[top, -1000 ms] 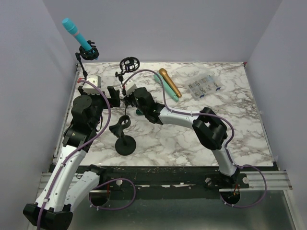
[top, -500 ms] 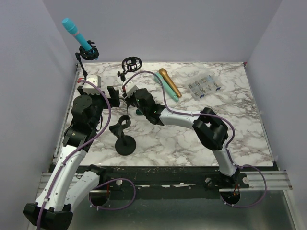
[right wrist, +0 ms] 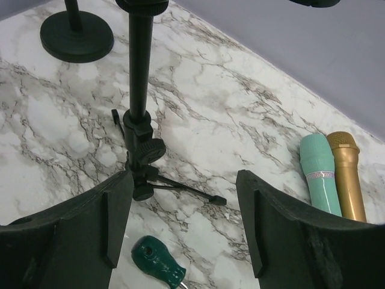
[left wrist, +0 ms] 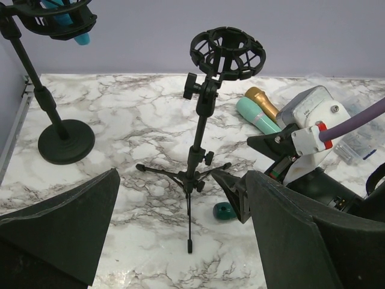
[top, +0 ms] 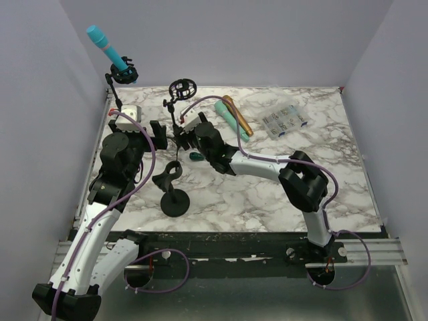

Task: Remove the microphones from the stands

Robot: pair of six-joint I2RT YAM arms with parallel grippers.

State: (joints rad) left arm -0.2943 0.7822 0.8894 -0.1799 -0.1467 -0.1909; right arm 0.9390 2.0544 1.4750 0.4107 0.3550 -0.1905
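A blue microphone (top: 100,41) sits tilted in the shock mount of a tall stand (top: 118,90) at the far left corner; its lower end (left wrist: 73,33) shows in the left wrist view. My left gripper (top: 160,134) is open and empty, right of that stand's round base (left wrist: 66,141). My right gripper (top: 184,132) is open too, with nothing between its fingers. It is low beside a tripod stand (right wrist: 140,102), which carries an empty shock mount (left wrist: 227,53).
A green-handled screwdriver (right wrist: 157,268) lies on the marble below the right gripper. Teal (top: 231,121) and gold (top: 239,115) microphones lie side by side further right, near a clear plastic box (top: 284,121). A third stand with a clip (top: 174,198) stands near the front.
My right gripper has opened, let go of the green-handled screwdriver, and moved slightly away from the tripod stand. The left arm has not moved.
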